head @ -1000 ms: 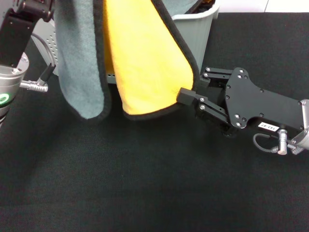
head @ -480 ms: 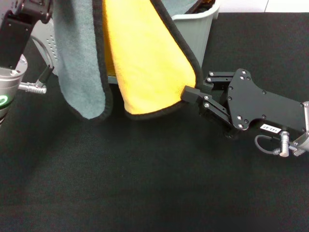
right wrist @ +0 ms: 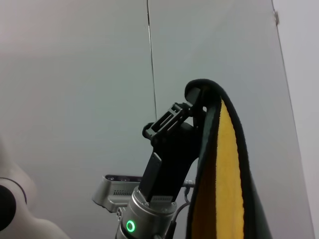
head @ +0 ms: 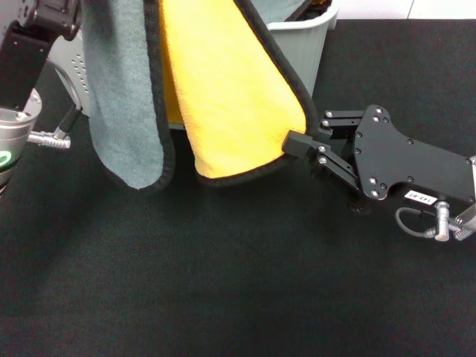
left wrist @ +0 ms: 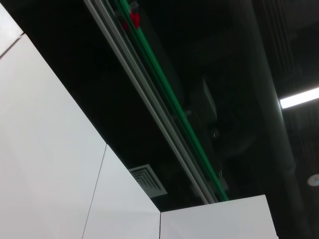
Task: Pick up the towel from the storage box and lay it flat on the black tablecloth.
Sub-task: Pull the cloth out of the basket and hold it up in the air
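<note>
Pinching the hanging towel (head: 230, 97), the right claw (head: 306, 146) grips its trim.

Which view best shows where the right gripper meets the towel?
The head view: the right gripper sits at the towel's black-trimmed edge. The right wrist view shows only the towel hanging from the left gripper; the left wrist view shows neither.

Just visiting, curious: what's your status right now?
Left gripper high, holding soft yellow-and-grey towel. Right gripper pinching its black-trimmed lower edge. Nothing between it and the black tablecloth.
</note>
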Robot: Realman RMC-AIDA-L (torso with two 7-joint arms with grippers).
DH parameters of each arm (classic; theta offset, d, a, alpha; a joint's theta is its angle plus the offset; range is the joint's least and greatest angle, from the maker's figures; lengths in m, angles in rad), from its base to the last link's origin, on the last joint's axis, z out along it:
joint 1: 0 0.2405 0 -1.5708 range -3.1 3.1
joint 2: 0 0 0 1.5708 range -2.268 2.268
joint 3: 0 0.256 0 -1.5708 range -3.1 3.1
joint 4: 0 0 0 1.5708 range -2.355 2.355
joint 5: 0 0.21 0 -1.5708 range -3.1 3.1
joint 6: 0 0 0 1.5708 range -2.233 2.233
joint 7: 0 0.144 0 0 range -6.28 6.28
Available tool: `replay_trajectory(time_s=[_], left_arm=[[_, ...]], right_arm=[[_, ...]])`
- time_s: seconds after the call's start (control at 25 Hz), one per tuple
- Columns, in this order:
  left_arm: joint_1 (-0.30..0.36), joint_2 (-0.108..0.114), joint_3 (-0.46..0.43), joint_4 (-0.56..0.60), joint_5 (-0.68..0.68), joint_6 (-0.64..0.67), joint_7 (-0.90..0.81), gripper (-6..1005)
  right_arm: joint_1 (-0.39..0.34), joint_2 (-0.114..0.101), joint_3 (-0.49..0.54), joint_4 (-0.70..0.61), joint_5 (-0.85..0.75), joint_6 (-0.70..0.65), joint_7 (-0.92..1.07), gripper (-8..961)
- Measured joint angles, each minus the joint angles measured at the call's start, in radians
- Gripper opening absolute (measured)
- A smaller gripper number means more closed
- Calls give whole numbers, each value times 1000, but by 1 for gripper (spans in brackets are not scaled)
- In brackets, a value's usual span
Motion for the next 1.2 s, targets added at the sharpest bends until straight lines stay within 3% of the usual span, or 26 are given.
replay_trajectory(time_s=[0.48,1.2], left_arm=[[0,0,0,0,0,0,0,18],[6,0,-2,0,-3,0,13,19]], right_arm=[[-1,-5,10,7,-1,-2,0,140],[-28,-6,51,11,-1,-13,1,283]])
